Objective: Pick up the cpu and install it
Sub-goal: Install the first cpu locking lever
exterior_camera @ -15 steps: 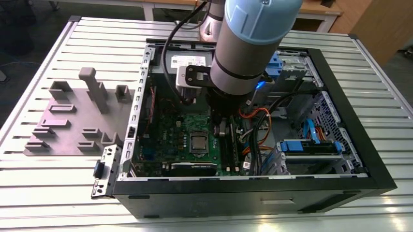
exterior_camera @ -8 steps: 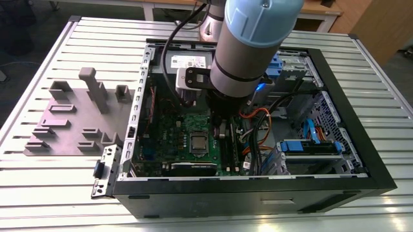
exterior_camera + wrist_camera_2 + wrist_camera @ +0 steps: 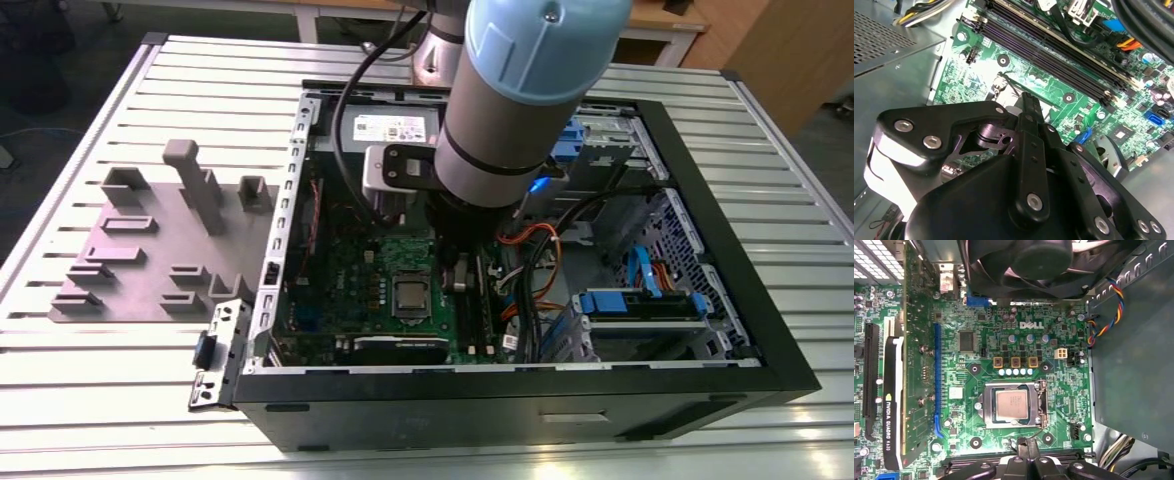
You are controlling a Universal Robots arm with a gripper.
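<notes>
Here, the black claw (image 3: 1026,107) hangs low inside an open computer case (image 3: 694,180), just above the green motherboard (image 3: 1054,385). In the second wrist view its two fingers (image 3: 1029,115) meet in one narrow edge, pressed together with nothing visible between them. In the first wrist view the joined fingertips (image 3: 1024,445) sit just beside the metal socket frame (image 3: 1013,407), near the long black memory slots (image 3: 1054,55).

The cpu (image 3: 1012,406), a small square chip with a flat silver top, lies flat inside that socket frame, apart from the claw. In the exterior view it appears as a pale square (image 3: 408,292) in the middle of the board, below the arm (image 3: 514,110).

A round black fan (image 3: 1029,265) sits at the board's edge. A graphics card (image 3: 896,395) stands along another side. Orange and blue cables (image 3: 534,240) run through the case towards the exterior view's right.

The case rests on a ribbed metal surface (image 3: 120,400). A grey fixture block (image 3: 160,240) with raised shapes lies on it, towards the exterior view's left.
</notes>
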